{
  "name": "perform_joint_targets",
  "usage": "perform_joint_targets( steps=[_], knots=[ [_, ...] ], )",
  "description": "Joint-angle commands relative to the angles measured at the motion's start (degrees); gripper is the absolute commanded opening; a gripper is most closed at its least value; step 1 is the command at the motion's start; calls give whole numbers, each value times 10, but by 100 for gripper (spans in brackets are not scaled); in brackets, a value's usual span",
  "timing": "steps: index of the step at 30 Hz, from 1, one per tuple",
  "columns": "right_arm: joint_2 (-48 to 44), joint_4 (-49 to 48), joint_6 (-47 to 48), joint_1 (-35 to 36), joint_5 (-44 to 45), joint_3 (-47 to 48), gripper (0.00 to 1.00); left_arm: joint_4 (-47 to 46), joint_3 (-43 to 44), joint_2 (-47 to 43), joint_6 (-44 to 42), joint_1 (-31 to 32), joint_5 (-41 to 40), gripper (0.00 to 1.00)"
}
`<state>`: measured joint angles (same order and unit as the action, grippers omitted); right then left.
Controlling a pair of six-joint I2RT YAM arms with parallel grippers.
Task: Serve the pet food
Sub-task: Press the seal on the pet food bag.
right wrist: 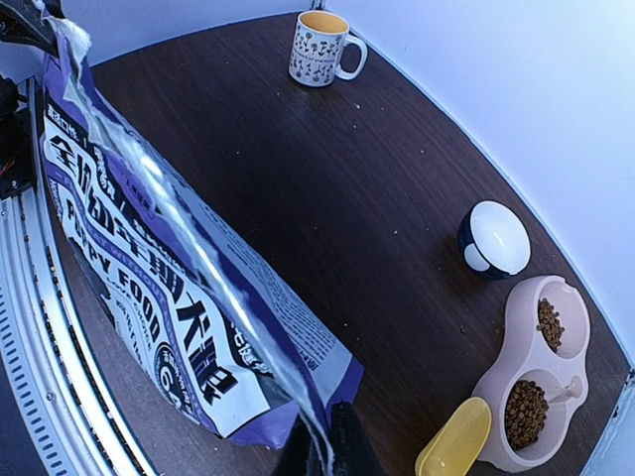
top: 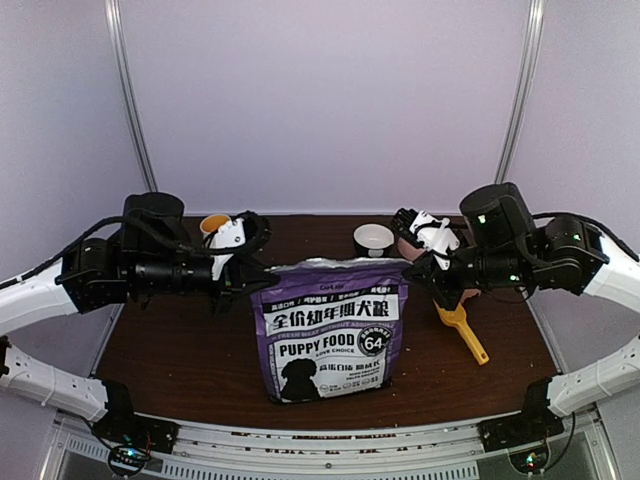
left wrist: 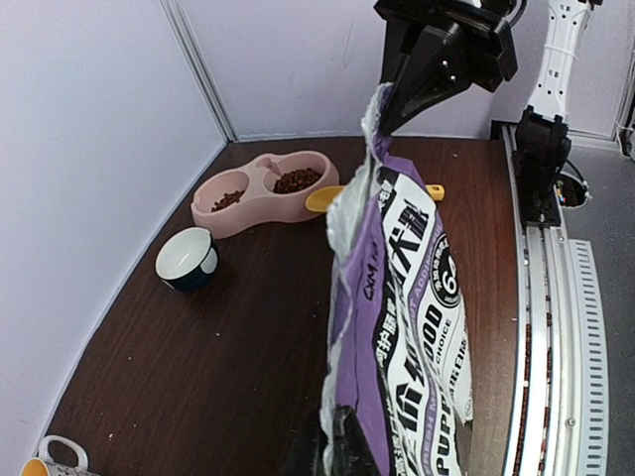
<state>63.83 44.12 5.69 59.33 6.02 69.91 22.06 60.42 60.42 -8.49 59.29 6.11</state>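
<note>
Standing upright on the counter [top: 170,350], the food bag [top: 330,330] faces the near edge; left hand [top: 252,272] and right hand [top: 414,268] each pinch a top corner.

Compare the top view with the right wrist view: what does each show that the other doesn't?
Only the top view: the left gripper and right gripper seen whole, each shut on a top corner of the bag. Only the right wrist view: kibble in both compartments of the pink bowl. Both: the bag, mug, small bowl and yellow scoop.
</note>
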Motion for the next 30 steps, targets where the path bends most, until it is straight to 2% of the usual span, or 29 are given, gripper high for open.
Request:
perform_joint_targets(
  steps=[1,3,8,10,11,12,16,19,23,30],
  knots=[
    [-39,103,-22,-38,110,-20,0,-12,19,-50,-1,-23,-21,0],
    [-55,74,-24,-37,65,-33,3,-4,24,-43,-3,-23,-3,0],
    [-119,-64,-48,-42,-75,-116,55,17,43,-22,-2,-23,18,0],
    [-145,-126,-62,-47,-113,-158,68,22,47,-17,0,-23,24,0],
    [-156,-155,-68,-50,-129,-176,73,24,48,-15,1,-23,25,6],
    [-165,-182,-74,-55,-141,-194,76,25,49,-14,4,-23,26,17],
    [-189,-270,-88,-80,-184,-244,82,36,65,-5,10,-23,33,51],
    [-197,-322,-91,-112,-226,-272,84,71,105,18,8,-23,36,67],
    [-187,-386,-80,-133,-270,-288,84,134,187,82,3,-12,37,73],
    [-135,-445,-17,-134,-347,-262,82,220,309,186,-21,17,36,78]
  ],
)
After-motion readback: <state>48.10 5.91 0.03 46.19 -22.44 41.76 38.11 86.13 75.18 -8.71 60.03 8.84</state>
